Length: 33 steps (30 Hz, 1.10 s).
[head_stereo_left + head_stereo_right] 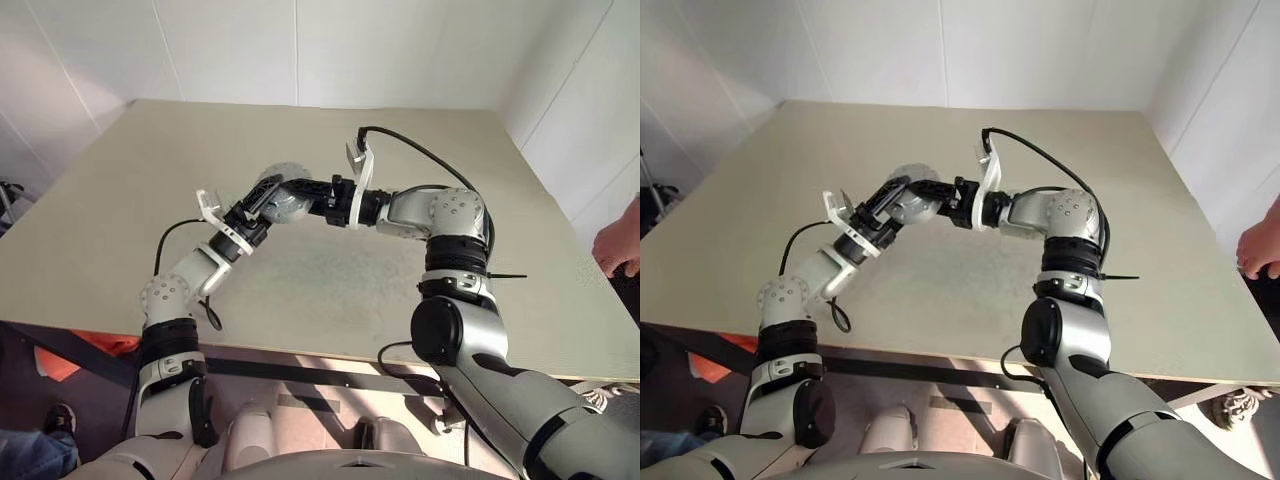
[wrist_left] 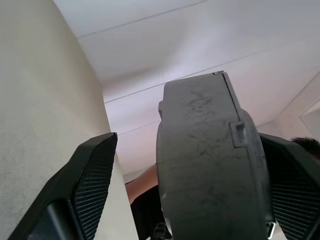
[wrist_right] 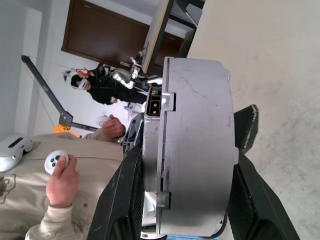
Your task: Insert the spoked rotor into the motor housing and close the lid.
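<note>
The motor housing [image 1: 283,193], a squat grey metal puck, hangs above the middle of the beige table [image 1: 330,290], held between both arms. My right gripper [image 3: 192,135] comes in from the right and is shut on it, one black finger [image 3: 125,195] on each flat face. My left gripper [image 2: 190,145] reaches up from the left and stands open around the puck's rim [image 2: 205,165], with a clear gap at one finger [image 2: 95,175]. A seam [image 3: 165,150] splits the puck into a thin part and a thick part; I cannot tell whether the thin part is the lid. The spoked rotor is hidden.
A person's hand [image 1: 620,240] rests at the table's right edge. In the right wrist view a person holds white controllers [image 3: 56,161], and another person [image 3: 100,85] stands further back. The table's near edge [image 1: 300,352] runs beneath my arms.
</note>
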Tool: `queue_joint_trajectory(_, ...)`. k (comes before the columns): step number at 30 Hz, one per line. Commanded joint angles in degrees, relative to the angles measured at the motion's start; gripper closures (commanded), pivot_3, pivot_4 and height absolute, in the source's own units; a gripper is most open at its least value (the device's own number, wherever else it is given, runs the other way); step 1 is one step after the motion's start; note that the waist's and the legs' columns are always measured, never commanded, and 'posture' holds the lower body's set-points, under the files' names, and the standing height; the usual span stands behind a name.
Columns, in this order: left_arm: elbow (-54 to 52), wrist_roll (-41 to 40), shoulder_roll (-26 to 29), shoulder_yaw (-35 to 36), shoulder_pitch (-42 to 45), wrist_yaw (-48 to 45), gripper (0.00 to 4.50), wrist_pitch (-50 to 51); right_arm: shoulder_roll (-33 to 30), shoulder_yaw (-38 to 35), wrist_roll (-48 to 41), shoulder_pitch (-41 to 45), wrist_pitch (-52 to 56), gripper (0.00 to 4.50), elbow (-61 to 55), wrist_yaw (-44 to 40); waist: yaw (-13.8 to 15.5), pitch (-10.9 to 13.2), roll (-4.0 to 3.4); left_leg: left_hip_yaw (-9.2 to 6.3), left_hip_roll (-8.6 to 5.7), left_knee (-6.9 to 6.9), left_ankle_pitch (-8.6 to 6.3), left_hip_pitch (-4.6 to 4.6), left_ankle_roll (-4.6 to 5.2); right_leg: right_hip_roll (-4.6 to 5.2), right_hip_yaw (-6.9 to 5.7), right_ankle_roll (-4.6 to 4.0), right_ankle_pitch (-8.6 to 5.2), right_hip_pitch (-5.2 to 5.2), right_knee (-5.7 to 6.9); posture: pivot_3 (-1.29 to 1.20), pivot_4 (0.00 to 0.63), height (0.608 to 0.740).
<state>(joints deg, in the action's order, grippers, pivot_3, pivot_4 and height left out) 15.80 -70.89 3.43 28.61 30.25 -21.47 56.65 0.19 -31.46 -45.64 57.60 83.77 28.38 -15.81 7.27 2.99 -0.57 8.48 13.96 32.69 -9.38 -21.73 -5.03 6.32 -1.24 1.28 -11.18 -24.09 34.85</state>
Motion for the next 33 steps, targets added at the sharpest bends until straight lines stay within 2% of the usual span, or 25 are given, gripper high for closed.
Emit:
queue_joint_trajectory(1,-1.11,-1.11,0.84,-0.01,-0.6,-0.51,1.6,0.15,0.22,-0.72,-3.03,1.28,-0.81,2.39,-3.23,-0.77,-0.01,0.0,0.0,0.0,0.0,0.0,0.0,0.0,0.0,0.0,0.0,0.0,0.0,0.0,0.0,0.0,0.0,0.74)
queue_joint_trajectory(3,-1.11,-1.37,1.04,0.14,-0.82,-0.4,2.18,0.07,0.24,-0.44,-2.91,1.14,-1.15,2.39,-3.06,-0.8,-0.07,0.0,0.0,0.0,0.0,0.0,0.0,0.0,0.0,0.0,0.0,0.0,0.0,0.0,0.0,0.0,0.0,0.74)
queue_joint_trajectory(13,-1.55,-1.52,1.13,-0.61,-1.44,0.62,2.2,-0.79,0.07,1.16,-1.64,0.76,-3.41,2.39,-2.34,-1.41,-0.02,0.0,0.0,-0.01,0.0,0.07,0.0,0.0,0.0,0.01,0.0,-0.01,0.01,0.03,0.03,0.0,0.0,0.74)
queue_joint_trajectory(19,-1.24,-0.26,1.47,-0.66,-1.55,1.14,2.24,-2.41,-0.76,5.4,2.83,-0.46,-11.33,0.44,-3.45,-0.66,-0.04,0.0,0.01,-0.02,0.0,0.11,0.0,0.0,0.0,0.01,0.0,0.01,0.03,0.04,0.05,0.0,0.0,0.74)
queue_joint_trajectory(22,-1.4,0.71,1.79,-0.45,-1.82,1.45,2.24,-3.3,-1.62,9.22,6.18,-1.4,-16.35,0.44,-3.58,-0.85,-0.05,0.0,0.01,-0.02,0.01,0.11,0.0,0.01,0.0,0.01,-0.01,0.03,0.04,0.04,0.05,0.0,0.0,0.74)
queue_joint_trajectory(25,-1.77,2.95,2.71,0.78,-2.33,2.23,2.24,-6.66,-2.02,9.79,7.29,-1.5,-19.66,0.44,-1.77,-0.62,-0.1,0.0,0.01,-0.02,0.01,0.11,0.0,0.01,0.0,0.0,0.0,0.06,0.05,0.04,0.05,0.0,0.0,0.74)
queue_joint_trajectory(29,-0.88,6.59,4.91,4.18,-3.03,5.04,2.24,-13.63,-2.87,10.89,7.67,-1.88,-20.89,0.44,-1.73,-1.64,-0.27,-0.01,0.01,-0.02,0.03,0.11,0.0,0.02,0.0,-0.02,-0.01,0.08,0.07,0.04,0.06,0.0,0.0,0.74)
queue_joint_trajectory(33,-0.64,7.43,6.82,5.66,-4.24,6.5,2.24,-15.0,-3.44,11.63,7.64,-2.37,-21.03,0.44,-1.57,-2.62,-0.25,-0.02,0.04,-0.03,0.03,0.12,0.0,0.02,0.01,-0.02,0.0,0.1,0.08,0.04,0.06,0.0,0.0,0.74)
